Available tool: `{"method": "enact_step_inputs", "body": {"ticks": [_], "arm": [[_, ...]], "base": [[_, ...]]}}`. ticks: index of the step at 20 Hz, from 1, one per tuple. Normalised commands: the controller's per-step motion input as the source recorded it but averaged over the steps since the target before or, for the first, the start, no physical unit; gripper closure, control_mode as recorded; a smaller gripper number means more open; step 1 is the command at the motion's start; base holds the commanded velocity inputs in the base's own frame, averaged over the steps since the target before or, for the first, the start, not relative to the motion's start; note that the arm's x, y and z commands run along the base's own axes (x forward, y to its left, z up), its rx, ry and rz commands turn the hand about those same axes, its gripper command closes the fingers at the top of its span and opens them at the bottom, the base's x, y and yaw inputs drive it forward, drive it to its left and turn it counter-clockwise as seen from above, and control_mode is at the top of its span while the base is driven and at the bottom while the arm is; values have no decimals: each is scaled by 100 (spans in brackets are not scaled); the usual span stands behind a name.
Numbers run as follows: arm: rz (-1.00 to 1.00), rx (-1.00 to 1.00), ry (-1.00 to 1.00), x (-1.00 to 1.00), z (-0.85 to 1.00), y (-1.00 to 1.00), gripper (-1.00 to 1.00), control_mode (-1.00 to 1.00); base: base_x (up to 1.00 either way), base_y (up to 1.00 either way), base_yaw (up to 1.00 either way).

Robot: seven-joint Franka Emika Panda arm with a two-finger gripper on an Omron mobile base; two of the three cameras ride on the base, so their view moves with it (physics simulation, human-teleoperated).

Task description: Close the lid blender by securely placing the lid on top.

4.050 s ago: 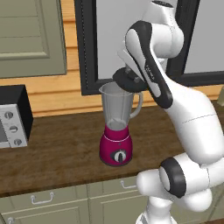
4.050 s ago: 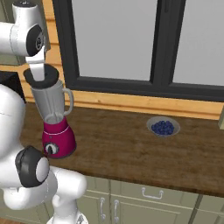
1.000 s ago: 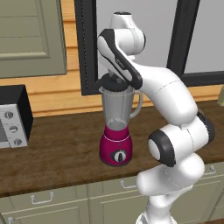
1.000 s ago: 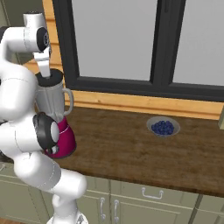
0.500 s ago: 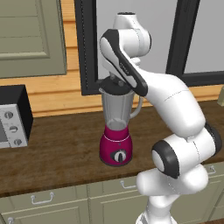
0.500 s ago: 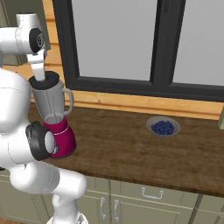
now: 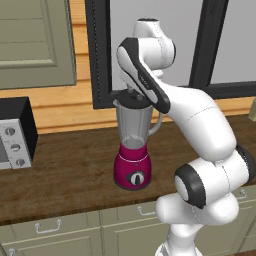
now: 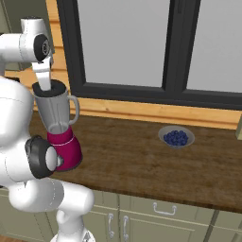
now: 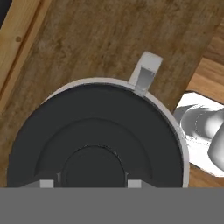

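Note:
The blender (image 7: 132, 167) stands on the wooden counter, with a magenta base, a black dial and a clear grey jar with a handle (image 9: 145, 75). It also appears at the left of the right base view as the blender (image 8: 64, 144). The black round lid (image 7: 131, 98) lies flat on the jar's rim and covers the opening. From above, the lid (image 9: 94, 127) hides nearly the whole jar mouth. My gripper (image 9: 90, 184) comes straight down on it, its fingertips on either side of the lid's raised centre, shut on the lid. The gripper (image 8: 46, 84) hangs from the wrist above the jar.
A black-and-silver microwave (image 7: 12, 135) sits on the counter to the blender's left. A grey dish with blue bits (image 8: 176, 137) lies far to the right, near the window sill. A wall cupboard (image 7: 30, 45) hangs at upper left. The dark window frame runs behind the blender.
The gripper has come down a little with the lid, which now rests on the jar's rim. The arm's elbow has swung round. The blender has stayed put.

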Motion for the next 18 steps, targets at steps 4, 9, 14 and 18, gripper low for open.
{"method": "enact_step_inputs", "body": {"ticks": [4, 9, 14, 18], "arm": [[0, 0, 9, 0, -45, 0, 100, -100], [0, 0, 7, -13, -39, 0, 100, -100], [0, 0, 2, -28, -38, 0, -100, -100], [0, 0, -3, -25, -25, -1, -100, -100]], "base": [[0, 0, 0], [0, 0, 0], [0, 0, 0], [0, 0, 0]]}}
